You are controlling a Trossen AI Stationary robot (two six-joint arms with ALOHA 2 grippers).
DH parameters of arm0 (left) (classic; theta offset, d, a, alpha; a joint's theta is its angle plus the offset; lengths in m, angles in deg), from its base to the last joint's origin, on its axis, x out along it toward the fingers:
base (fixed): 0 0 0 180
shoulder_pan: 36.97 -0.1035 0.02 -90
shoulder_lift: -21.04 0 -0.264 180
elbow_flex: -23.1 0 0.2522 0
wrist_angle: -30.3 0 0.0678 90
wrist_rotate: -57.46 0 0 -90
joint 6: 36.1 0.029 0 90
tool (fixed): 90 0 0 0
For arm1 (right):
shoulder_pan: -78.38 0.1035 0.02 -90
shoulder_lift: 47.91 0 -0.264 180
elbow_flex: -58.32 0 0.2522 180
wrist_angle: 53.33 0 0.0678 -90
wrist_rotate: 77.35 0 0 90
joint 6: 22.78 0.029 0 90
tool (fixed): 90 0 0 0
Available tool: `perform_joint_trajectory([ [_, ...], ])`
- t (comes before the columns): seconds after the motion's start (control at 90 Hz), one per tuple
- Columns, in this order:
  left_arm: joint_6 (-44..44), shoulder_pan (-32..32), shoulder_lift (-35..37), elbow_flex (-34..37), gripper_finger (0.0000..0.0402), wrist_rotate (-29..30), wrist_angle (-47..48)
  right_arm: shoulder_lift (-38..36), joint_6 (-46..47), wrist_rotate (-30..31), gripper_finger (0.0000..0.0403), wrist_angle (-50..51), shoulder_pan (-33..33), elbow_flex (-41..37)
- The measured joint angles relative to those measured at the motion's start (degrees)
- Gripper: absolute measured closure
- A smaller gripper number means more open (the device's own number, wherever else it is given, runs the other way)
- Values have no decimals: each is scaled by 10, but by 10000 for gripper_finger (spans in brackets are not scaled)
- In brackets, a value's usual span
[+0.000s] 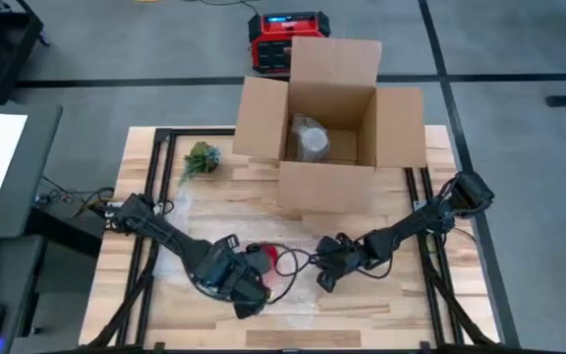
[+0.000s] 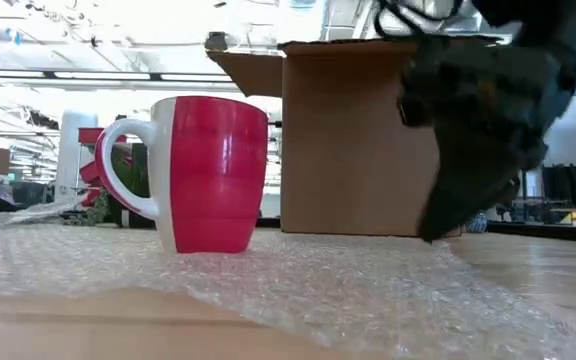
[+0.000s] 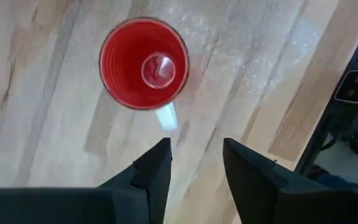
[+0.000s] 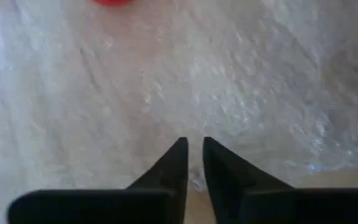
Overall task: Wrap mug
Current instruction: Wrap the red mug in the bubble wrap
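Low view: cardboard box (image 2: 363,140) behind red mug (image 2: 208,172); both end effectors slightly spread.

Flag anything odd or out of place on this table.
Nothing stands out. The red mug stands upright on the bubble wrap, the cardboard box sits open behind it, and a small plant lies near the box.

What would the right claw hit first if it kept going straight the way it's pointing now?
Most likely the bubble wrap: the right claw points down at the sheet with nothing between. The red mug sits off to the side of that line.
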Motion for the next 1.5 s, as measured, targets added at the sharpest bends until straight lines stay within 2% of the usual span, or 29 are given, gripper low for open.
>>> perform_joint_trajectory([
  [0.156,-68,29,9,2,308,35,0,-2,8,-14,399,-5,-2,-20],
  [0.389,-173,58,35,4,327,111,-1,-4,62,-30,402,51,24,-18],
  [0.611,-208,58,40,79,346,116,-1,-5,198,-33,403,124,94,-3],
  [0.8,-230,59,43,156,351,96,-22,-4,356,-35,403,157,158,11],
  [0.911,-223,59,76,193,342,88,-70,-3,452,-37,403,160,194,13],
  [1.022,-244,59,127,232,331,124,-69,-3,528,-36,403,159,225,13],
  [1.2,-254,59,247,344,325,172,-118,-3,574,-28,403,147,254,19],
  [1.311,-229,59,334,460,325,183,-247,0,571,-19,403,176,265,46],
  [1.5,-224,36,454,672,324,168,-447,1,542,-28,402,310,276,153],
])
